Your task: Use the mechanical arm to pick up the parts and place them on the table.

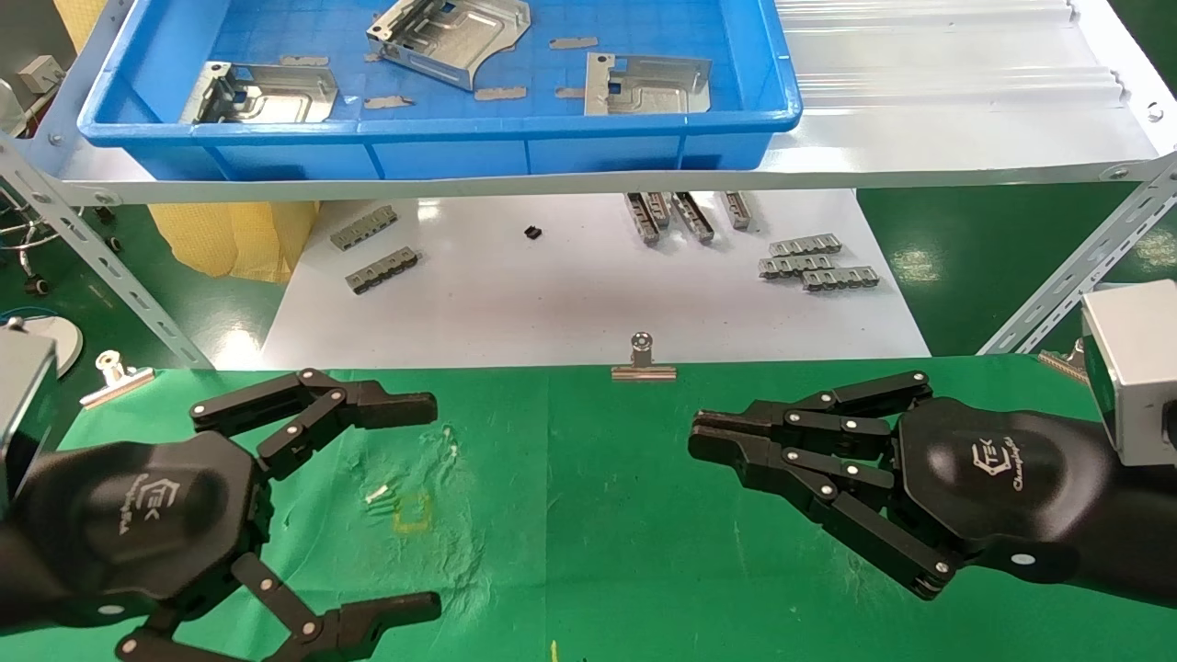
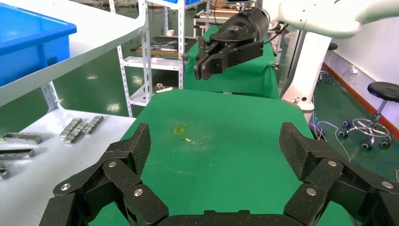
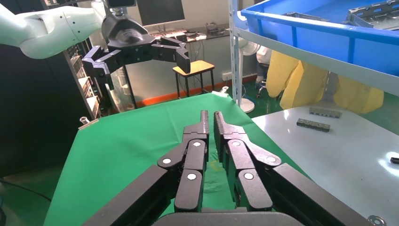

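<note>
**A:** So where are we on this? Both arms are raised over the green table point(image 1: 644, 552), nothing picked up. Our left gripper point(image 1: 418, 501) has its jaws spread wide and empty; the right gripper point(image 1: 708, 439) has its jaws pressed together, holding nothing.

**B:** Yeah, we'd say we haven't really started. Some of the parts point(image 1: 448, 39) sit up in the blue tray point(image 1: 441, 129) on the shelf, three plates, well apart from either gripper.

**A:** Next move, we reckon: one arm has to lift and reach over the tray wall, jaws open, then close on a plate edge. They're flat and shiny, so they could slip.
</note>
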`<state>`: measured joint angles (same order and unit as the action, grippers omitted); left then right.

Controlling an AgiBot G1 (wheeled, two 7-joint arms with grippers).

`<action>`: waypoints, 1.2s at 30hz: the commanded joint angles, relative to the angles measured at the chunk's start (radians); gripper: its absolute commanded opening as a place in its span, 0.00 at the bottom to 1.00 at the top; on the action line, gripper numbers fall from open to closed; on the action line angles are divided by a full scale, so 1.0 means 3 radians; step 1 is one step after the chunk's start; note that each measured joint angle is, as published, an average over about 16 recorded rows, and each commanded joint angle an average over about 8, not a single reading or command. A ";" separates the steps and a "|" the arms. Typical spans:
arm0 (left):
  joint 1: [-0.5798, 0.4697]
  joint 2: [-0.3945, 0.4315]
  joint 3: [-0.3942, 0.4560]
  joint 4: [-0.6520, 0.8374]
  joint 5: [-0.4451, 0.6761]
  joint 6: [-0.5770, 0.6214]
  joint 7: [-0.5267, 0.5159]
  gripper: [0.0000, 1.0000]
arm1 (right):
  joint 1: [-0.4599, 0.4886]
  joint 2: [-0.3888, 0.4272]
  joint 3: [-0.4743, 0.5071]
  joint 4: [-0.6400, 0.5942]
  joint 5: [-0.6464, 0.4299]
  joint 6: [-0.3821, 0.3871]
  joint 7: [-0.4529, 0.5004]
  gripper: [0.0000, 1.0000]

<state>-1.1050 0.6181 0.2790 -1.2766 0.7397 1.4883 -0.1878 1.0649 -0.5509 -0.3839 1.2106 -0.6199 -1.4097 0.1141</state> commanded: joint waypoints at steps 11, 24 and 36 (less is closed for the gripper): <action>-0.0992 0.0334 0.0128 0.0557 0.0406 -0.0077 -0.0007 1.00 | 0.0000 0.0000 0.0000 0.0000 0.0000 0.0000 0.0000 0.00; -0.2569 0.1373 0.0590 0.2800 0.1492 -0.0908 0.0390 1.00 | 0.0000 0.0000 0.0000 0.0000 0.0000 0.0000 0.0000 0.00; -0.2999 0.1977 0.0752 0.3936 0.1866 -0.1989 0.0569 0.47 | 0.0000 0.0000 0.0000 0.0000 0.0000 0.0000 0.0000 0.43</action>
<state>-1.9996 1.2046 0.5027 -0.1101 1.2953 0.9040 -0.0208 1.0649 -0.5509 -0.3839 1.2106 -0.6199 -1.4097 0.1141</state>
